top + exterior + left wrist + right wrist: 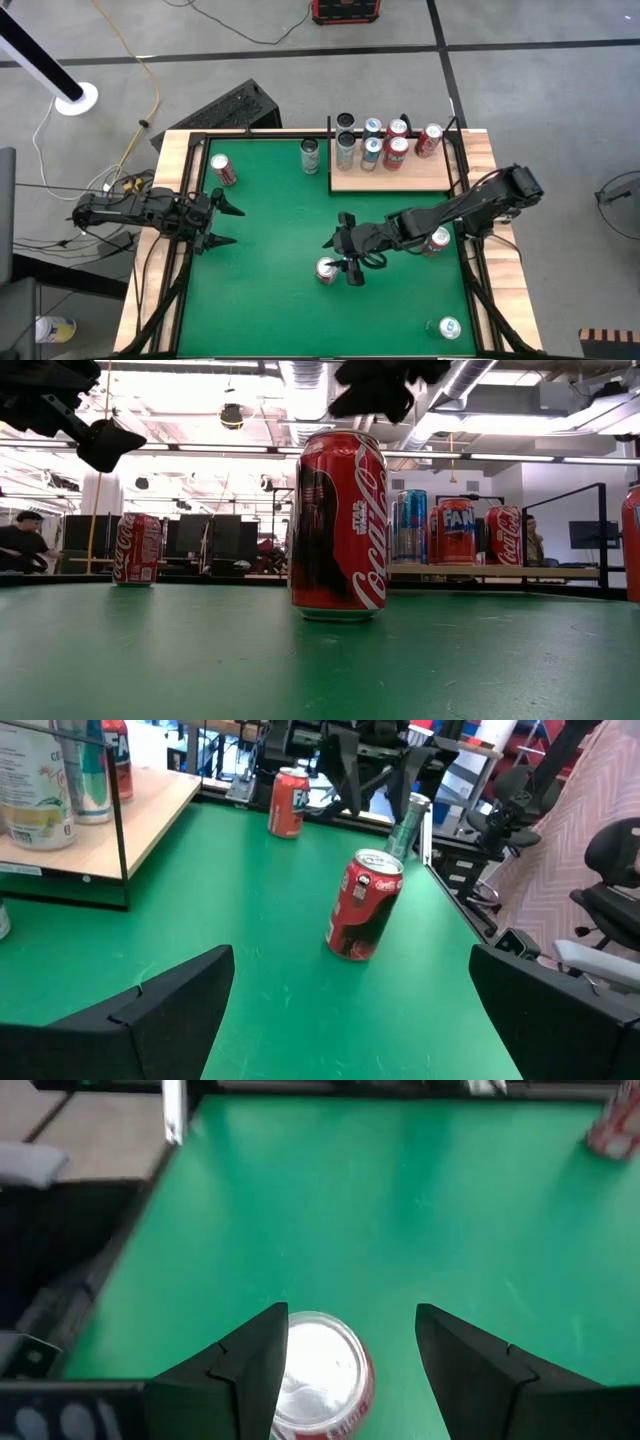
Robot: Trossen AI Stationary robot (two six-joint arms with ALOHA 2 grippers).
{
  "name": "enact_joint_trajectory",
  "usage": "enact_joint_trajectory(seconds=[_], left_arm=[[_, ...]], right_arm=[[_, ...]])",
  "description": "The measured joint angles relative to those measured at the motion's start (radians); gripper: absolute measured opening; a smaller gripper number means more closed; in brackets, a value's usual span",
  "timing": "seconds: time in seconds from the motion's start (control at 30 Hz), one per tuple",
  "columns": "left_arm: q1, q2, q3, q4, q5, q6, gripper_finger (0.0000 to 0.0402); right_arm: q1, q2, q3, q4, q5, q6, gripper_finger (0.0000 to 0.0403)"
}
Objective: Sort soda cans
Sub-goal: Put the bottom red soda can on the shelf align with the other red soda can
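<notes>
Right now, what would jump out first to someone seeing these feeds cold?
The upright red Coca-Cola can mid-mat, with the right gripper open just above it. Next, the cluster of sorted cans on the wooden shelf at the far edge. The left gripper waits open at the left.

The red can is cut off by the right wrist view's bottom edge. Another red can is clipped at the low view's right edge.
</notes>
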Motion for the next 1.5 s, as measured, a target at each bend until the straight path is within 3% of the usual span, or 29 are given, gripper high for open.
enact_joint_trajectory(seconds=[0.4,0.63,0.93,1.5], left_arm=[[0.000,0.000,0.000,-0.001,0.014,0.000,0.0391],[0.000,0.000,0.000,-0.001,0.030,0.000,0.0391],[0.000,0.000,0.000,-0.004,0.031,0.000,0.0391],[0.000,0.000,0.000,-0.009,0.031,-0.002,0.0391]], right_arm=[[-0.066,-0.004,0.105,-0.098,0.029,0.006,0.0287],[-0.050,0.022,0.108,-0.111,-0.042,0.020,0.0289],[0.026,0.132,0.107,-0.093,-0.044,-0.179,0.0289],[0.028,0.152,0.107,-0.109,-0.009,-0.133,0.0289]])
